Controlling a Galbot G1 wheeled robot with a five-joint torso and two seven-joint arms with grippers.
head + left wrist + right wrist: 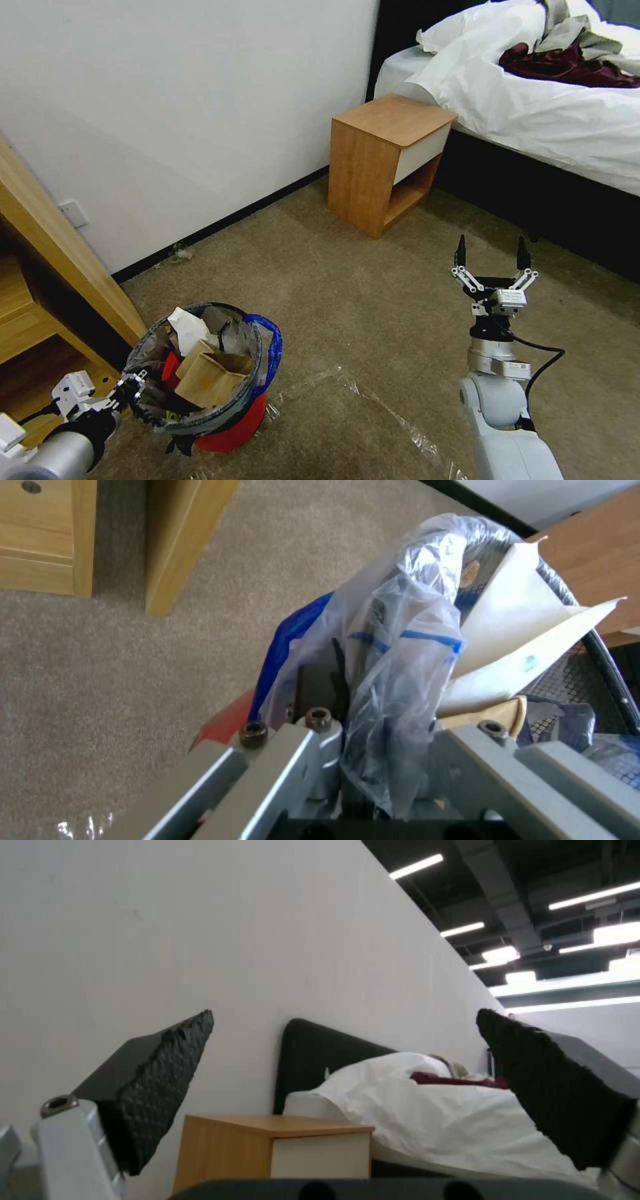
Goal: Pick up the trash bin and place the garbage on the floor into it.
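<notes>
The trash bin [230,427] hung tilted just above the floor [373,320], near the wooden shelf unit [40,280] at the left wall side. The left gripper [133,393] held it, jaws clamped on the black wire rim and the clear plastic bag [400,645] draped over it. The left wrist view showed the blue handle [287,640] of the bag lying beside the gripper, with the bin's red body visible below it.

Garbage [210,373] sat inside the bin: brown cardboard scrap, white crumpled paper, a red piece. In the left wrist view a folded white paper [520,650] stood against the mesh wall.

A sheet of clear plastic film [373,413] lay flat on the floor just beside the bin, toward the robot's right. 1 small pale scrap [180,252] lay on the floor at the baseboard of the wall [187,100]; its kind could not be told.

The right gripper [492,257] stood raised and upright over bare carpet, well apart from the bin, jaws wide and holding nothing. Its wrist view looked between the 2 black pads [160,1075] toward the nightstand [273,1150] and the bed [453,1110].

The nightstand stood against the wall, touching the bed's corner; white bedding and a dark red cloth [560,63] lay on the bed.
</notes>
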